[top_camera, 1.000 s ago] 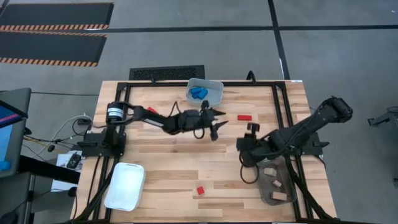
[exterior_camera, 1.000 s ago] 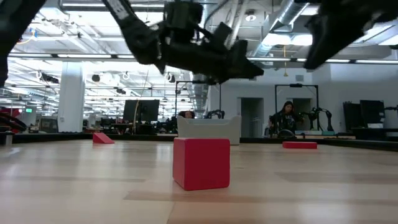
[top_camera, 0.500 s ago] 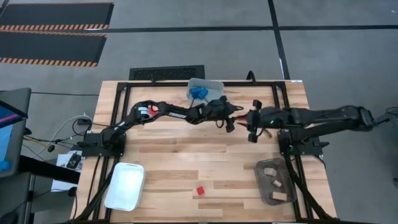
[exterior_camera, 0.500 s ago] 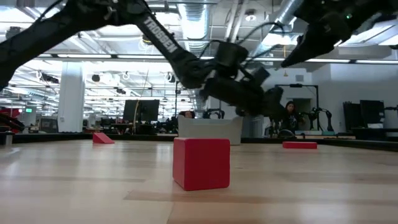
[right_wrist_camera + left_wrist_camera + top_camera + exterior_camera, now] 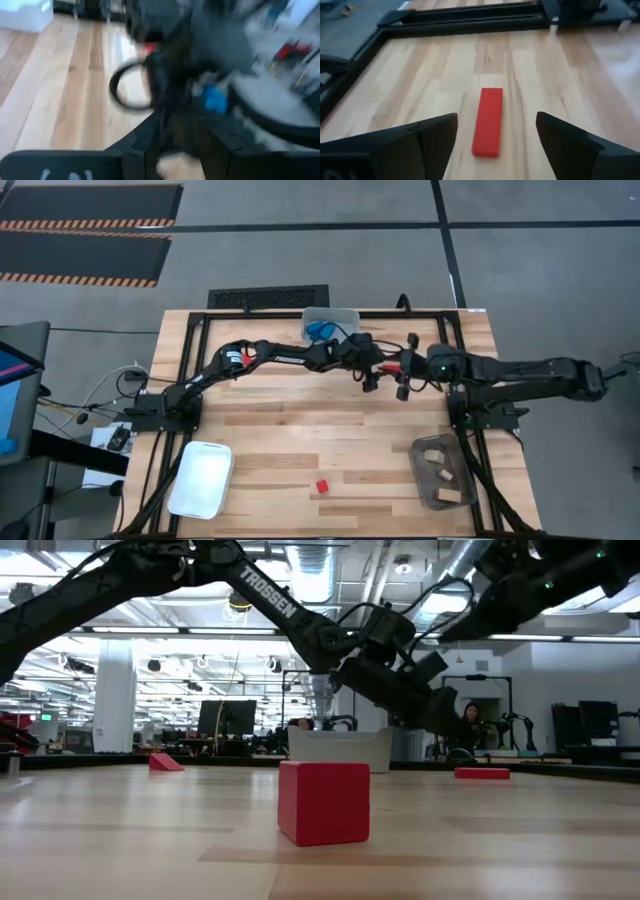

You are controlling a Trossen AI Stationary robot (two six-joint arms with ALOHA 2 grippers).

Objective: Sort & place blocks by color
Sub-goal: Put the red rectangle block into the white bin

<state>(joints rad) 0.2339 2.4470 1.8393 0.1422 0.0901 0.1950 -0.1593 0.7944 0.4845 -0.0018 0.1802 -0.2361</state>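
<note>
A flat red block [image 5: 392, 367] lies on the table's far part, also in the left wrist view [image 5: 487, 121] and low view [image 5: 482, 773]. My left gripper [image 5: 372, 366] hangs over its left end, open, one finger on either side [image 5: 496, 117], touching nothing. My right gripper [image 5: 403, 368] reaches in from the right, open, high above the same block. A red cube [image 5: 322, 486] sits near the near edge [image 5: 323, 802]. A red wedge [image 5: 246, 357] lies under the left arm. Blue blocks [image 5: 322, 330] lie in the clear bin, tan blocks [image 5: 436, 457] in the grey bin.
The clear bin [image 5: 345, 315] stands at the far edge, just behind both grippers. The white bin [image 5: 200, 478] sits at the near left, the grey bin [image 5: 428, 492] at the near right. The two grippers face each other a short way apart. A person sits in the room beyond [image 5: 462, 725].
My left gripper has travelled toward the table's right, from mid-table to the flat red block. My right arm has swung away from the grey bin toward the far edge and stretched left, ending high above the same block. No block has moved.
</note>
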